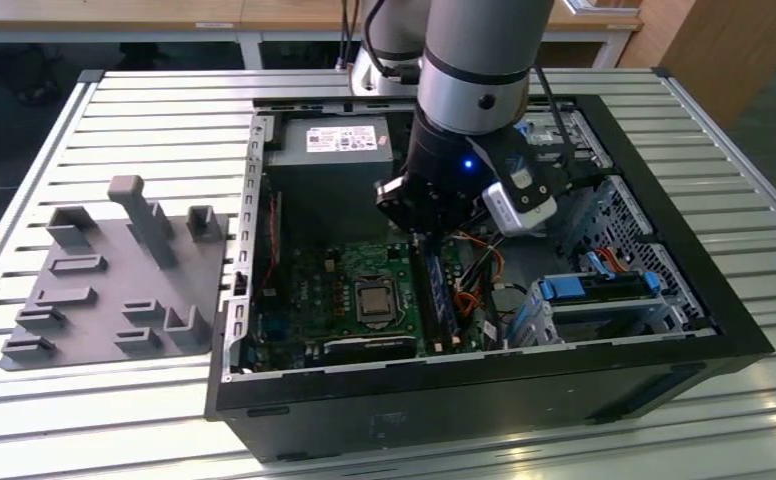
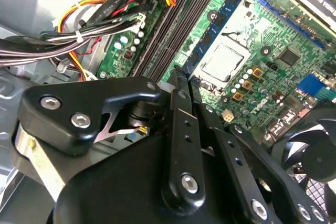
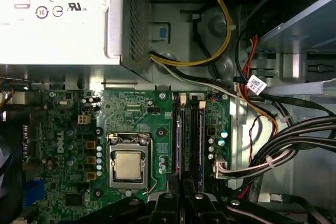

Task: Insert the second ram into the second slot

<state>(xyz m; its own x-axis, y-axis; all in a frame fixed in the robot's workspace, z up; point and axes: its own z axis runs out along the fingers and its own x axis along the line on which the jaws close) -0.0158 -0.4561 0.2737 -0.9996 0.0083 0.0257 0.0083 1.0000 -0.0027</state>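
The fingers (image 2: 176, 129) are drawn nearly together over the end of the second ram (image 3: 178, 140), which they hold on edge above the slots (image 3: 181, 99) just beside the processor socket (image 3: 128, 165). Seating it well, I judge, needs a straight, even push, stick upright, clear of the cables (image 3: 283, 156). The open computer case (image 1: 495, 400) sits on a slatted metal surface (image 1: 135, 110), a grey tray (image 1: 108, 280) at the exterior view's left, wooden furniture (image 1: 722, 40) at upper right

The claw (image 1: 419, 236) hangs over the motherboard (image 1: 345, 292) inside the case (image 1: 495, 405).
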